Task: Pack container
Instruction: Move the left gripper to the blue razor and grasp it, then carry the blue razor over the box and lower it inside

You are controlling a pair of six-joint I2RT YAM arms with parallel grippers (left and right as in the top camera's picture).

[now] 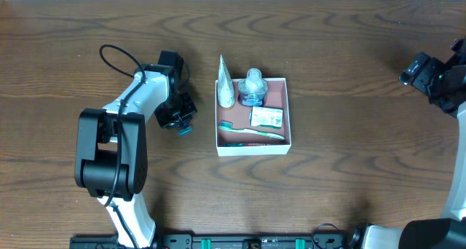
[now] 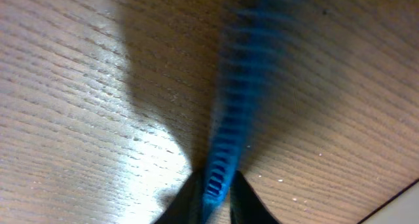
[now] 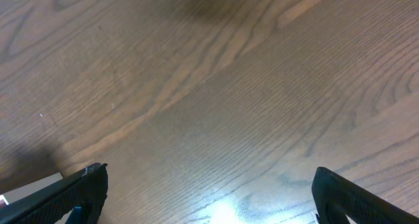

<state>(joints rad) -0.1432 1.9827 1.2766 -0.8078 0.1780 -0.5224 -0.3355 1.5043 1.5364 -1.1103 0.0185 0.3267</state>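
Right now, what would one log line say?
left jaws: shut on blue ridged item | right jaws: open, over table | container: toothbrush, tube, bottle, packet inside

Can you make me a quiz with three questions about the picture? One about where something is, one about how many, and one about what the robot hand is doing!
1. Where is the toothbrush?
A. On the table beside the arm
B. Inside the container
C. Standing on top of the bottle

2. How many things lie in the container?
A. One
B. Seven
C. Four

3. What is the left gripper doing?
A. Pinching a blue ridged thing
B. Hanging wide open and empty
C. Holding the toothbrush

Answers:
1 B: the toothbrush lies along the container's near wall.
2 C: toothbrush, white tube, clear bottle and small packet.
3 A: the left wrist view shows both fingers closed on the blue thing.
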